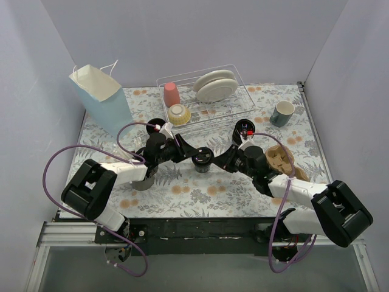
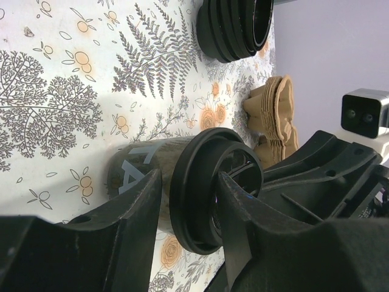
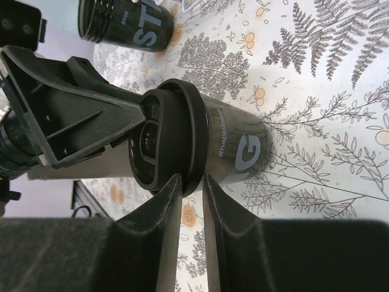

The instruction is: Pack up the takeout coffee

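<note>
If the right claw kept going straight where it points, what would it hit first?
The black coffee cup: the right claw pinches its lid at the rim. Just beyond, it seems, is the left claw, gripping that cup.

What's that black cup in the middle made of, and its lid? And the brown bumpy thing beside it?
The cup looks like paper with a dark matte coat: dull surface, pale printed letters. Its lid looks like black plastic, smooth and faintly shiny along the moulded rim. The brown tray looks like pressed cardboard pulp: rough, dull, with soft rounded humps. That's judged by look alone.
</note>
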`<state>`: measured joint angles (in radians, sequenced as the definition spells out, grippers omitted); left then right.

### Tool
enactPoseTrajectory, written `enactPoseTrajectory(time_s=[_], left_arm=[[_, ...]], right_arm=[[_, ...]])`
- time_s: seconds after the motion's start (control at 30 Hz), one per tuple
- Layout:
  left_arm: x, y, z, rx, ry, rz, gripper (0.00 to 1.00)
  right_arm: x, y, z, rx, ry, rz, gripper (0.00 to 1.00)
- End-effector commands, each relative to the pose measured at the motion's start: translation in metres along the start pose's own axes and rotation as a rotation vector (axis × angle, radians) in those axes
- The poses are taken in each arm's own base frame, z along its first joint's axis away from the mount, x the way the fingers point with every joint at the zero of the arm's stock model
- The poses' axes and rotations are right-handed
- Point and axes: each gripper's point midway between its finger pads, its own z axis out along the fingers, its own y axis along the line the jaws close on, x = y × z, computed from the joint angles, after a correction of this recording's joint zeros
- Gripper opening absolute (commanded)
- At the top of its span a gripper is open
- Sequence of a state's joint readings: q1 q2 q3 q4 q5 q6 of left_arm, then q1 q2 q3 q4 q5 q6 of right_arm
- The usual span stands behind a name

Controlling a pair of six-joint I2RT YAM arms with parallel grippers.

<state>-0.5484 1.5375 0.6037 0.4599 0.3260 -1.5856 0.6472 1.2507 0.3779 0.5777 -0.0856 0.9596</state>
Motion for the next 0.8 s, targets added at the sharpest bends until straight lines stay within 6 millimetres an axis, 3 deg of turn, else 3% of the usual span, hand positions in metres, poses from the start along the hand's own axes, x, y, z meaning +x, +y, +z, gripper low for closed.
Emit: enactPoseTrajectory(time_s=[0.0, 0.2, 0.57, 0.77], left_arm=[[0.087, 0.114, -0.030, -0.415, 0.266, -0.043, 0.38], [0.086, 0.116, -0.032, -0.427, 0.250, -0.054, 0.38], [0.086, 0.117, -0.029, -0.429, 0.258, -0.051, 0.36], [0.087, 0.118, -0.029, -0.428, 0.257, -0.053, 0.36]], right_arm=[[-0.007, -0.019, -0.002, 0.138, 0.027, -0.130, 0.28], [-0.033, 0.003, 0.002, 0.139, 0.015, -0.194, 0.32], [-0.046, 0.014, 0.007, 0.134, 0.005, -0.212, 0.32], [-0.041, 0.016, 0.010, 0.120, 0.035, -0.192, 0.32]])
